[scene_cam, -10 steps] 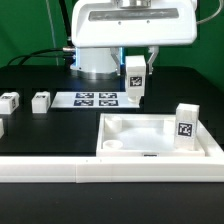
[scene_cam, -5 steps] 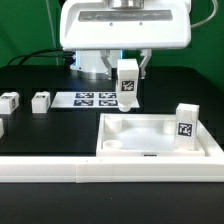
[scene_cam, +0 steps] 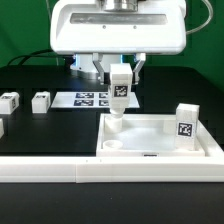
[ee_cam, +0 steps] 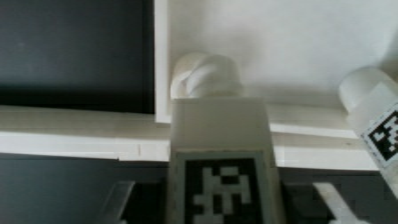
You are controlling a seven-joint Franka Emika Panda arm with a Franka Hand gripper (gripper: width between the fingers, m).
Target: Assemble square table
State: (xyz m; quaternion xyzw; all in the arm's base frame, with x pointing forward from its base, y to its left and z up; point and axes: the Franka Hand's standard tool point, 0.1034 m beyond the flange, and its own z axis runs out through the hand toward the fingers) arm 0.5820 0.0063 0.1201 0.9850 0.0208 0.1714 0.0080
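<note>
Between the jaws of the gripper [scene_cam: 120,74], clamping one tagged leg [scene_cam: 119,90] upright and hanging it just above a corner of the square table [scene_cam: 180,150], its tip near the slab but seemingly not yet seated. Counting a second leg [scene_cam: 185,128] already standing on that slab beside the gripper, and leaving two loose legs [scene_cam: 40,101] well off to the gripper's other side; judging the job at roughly a quarter done, with three legs remaining to fix.

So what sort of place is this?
Probably a robotics lab bench: a gripper holds a tagged white leg over a white square table top, and a marker board lies on the black table.
</note>
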